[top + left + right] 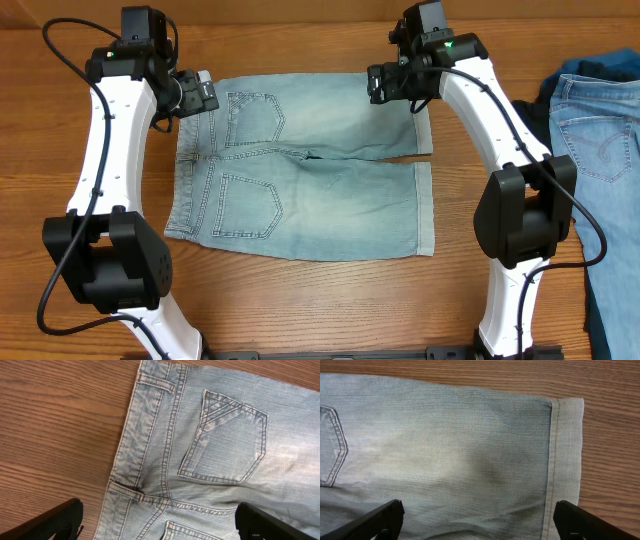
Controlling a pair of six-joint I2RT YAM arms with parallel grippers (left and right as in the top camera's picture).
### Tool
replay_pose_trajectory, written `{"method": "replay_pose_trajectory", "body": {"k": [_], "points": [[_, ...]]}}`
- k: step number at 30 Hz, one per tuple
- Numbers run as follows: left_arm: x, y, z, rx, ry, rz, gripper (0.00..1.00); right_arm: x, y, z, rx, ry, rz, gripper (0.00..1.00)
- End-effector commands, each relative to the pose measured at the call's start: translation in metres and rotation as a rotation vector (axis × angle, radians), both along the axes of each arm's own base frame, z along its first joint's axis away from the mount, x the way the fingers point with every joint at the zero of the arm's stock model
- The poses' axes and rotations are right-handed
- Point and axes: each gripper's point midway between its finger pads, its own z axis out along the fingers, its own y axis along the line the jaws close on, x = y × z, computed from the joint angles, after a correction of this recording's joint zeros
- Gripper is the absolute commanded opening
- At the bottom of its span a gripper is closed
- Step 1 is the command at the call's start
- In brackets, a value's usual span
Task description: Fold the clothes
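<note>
Pale blue denim shorts [300, 170] lie flat on the wooden table, back pockets up, waistband at the left, cuffed hems at the right. My left gripper [197, 95] hovers open over the far waistband corner; its wrist view shows the waistband [150, 435] and a back pocket [225, 445] between the spread fingers [160, 527]. My right gripper [385, 85] hovers open over the far leg near its hem; its wrist view shows the cuffed hem [567, 460] between its spread fingers [477, 522]. Neither holds cloth.
Light-blue jeans [600, 150] lie on a darker blue garment [545, 100] at the right edge of the table. Bare wood [320, 300] lies in front of the shorts, between the two arm bases.
</note>
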Motion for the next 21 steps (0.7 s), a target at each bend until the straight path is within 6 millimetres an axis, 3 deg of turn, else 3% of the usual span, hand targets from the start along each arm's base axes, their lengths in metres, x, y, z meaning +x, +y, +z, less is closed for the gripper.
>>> {"method": "replay_pose_trajectory", "body": {"k": [1, 19, 21], "points": [[-0.0021, -0.0005, 0.0037, -0.013, -0.006, 0.006, 1.00, 0.0050, 0.0036, 0.0164, 0.016, -0.040, 0.002, 1.00], [-0.0021, -0.0005, 0.0037, -0.013, -0.006, 0.006, 1.00, 0.0054, 0.0035, 0.0166, 0.016, -0.041, 0.002, 1.00], [0.0008, -0.0005, 0.0048, -0.014, -0.019, 0.008, 1.00, 0.0143, 0.0056, 0.0216, 0.026, -0.083, 0.002, 1.00]]}}
